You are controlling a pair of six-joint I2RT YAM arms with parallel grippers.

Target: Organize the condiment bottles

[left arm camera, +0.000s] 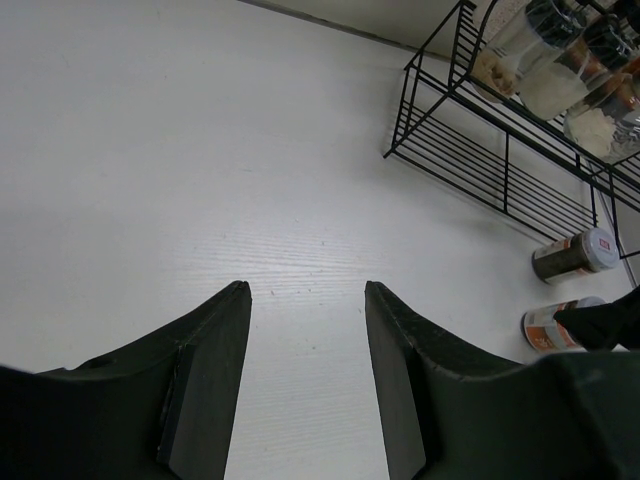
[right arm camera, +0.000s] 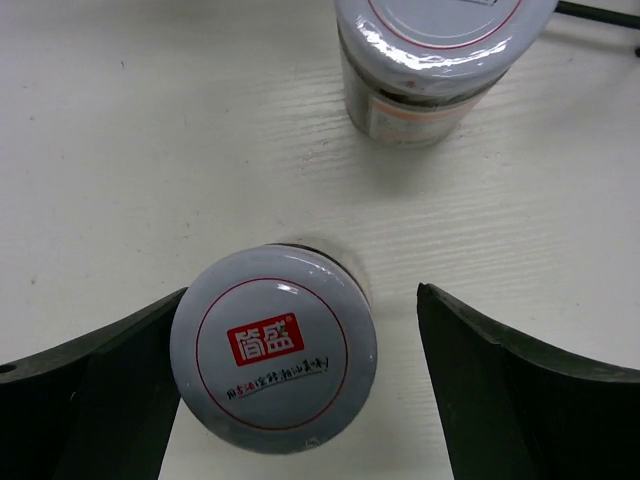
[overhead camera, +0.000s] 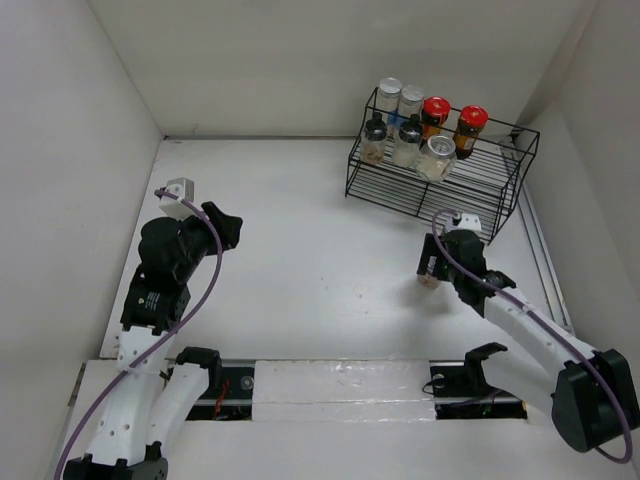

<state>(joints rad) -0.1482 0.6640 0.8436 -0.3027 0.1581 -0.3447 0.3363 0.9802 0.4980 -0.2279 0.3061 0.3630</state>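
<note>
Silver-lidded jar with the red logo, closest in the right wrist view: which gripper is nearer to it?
Right. The right gripper is open around the jar, one finger on each side. The left gripper hangs over bare table, far across from it.

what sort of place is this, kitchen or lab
Probably a robot lab test cell, not a kitchen: bare white walls box in a white table, two robot arms are bolted at its near edge, and a black wire rack holds spice bottles.
</note>
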